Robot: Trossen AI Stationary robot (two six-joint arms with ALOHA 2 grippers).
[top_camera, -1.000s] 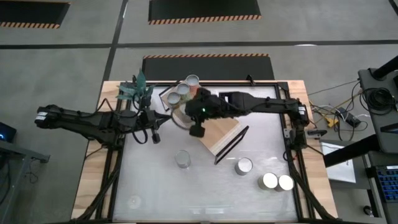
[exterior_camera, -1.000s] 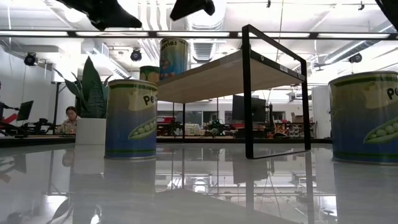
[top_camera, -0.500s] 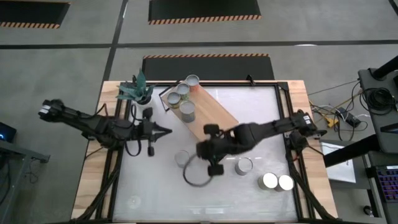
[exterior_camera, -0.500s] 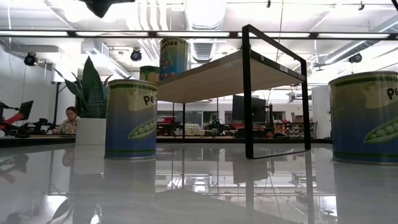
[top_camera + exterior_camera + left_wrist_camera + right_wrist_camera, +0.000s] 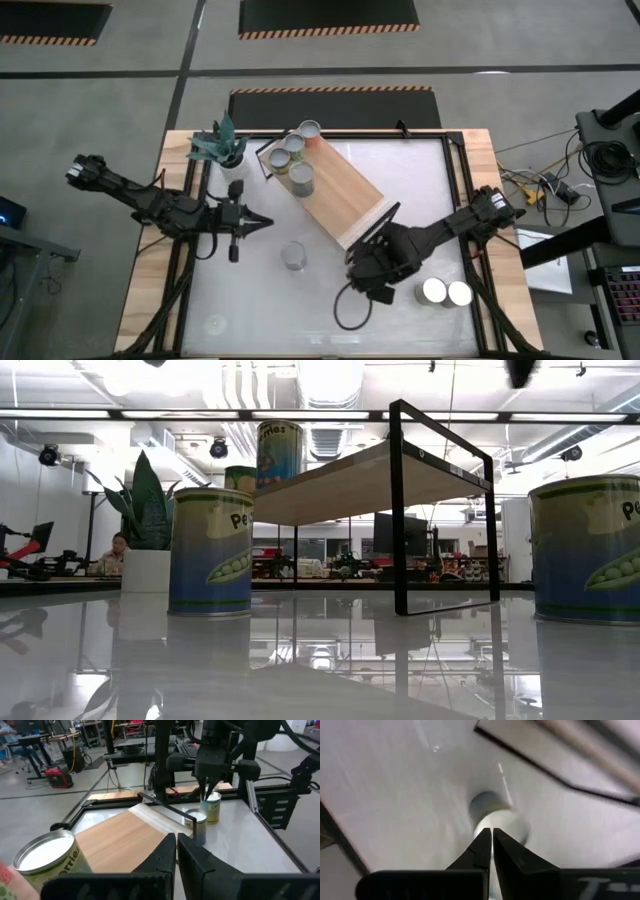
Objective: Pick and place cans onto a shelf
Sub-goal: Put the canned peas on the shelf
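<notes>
The light-wood shelf point(image 5: 335, 190) stands slantwise at the table's far middle, with several cans point(image 5: 301, 180) on its far-left end. One can point(image 5: 293, 255) stands on the table, and two white-topped cans point(image 5: 445, 292) stand at the near right. My right gripper point(image 5: 491, 839) is shut and empty. It points down above another can point(image 5: 492, 815), which my right arm point(image 5: 385, 265) hides in the high view. The right wrist view shows that can point(image 5: 213, 806) below the fingers. My left gripper point(image 5: 262, 222) is shut and empty, left of the shelf.
A white pot with a green plant point(image 5: 222, 148) stands at the far-left corner. A black frame point(image 5: 470, 240) edges the white tabletop. A black cable loop point(image 5: 345, 310) hangs under my right arm. The low view shows a person point(image 5: 117, 552) far behind the table.
My right gripper has left the far end of the shelf and swung toward the table's near right, across the shelf's near end. It now hangs over a can on the table. The cans and the shelf have stayed in place.
</notes>
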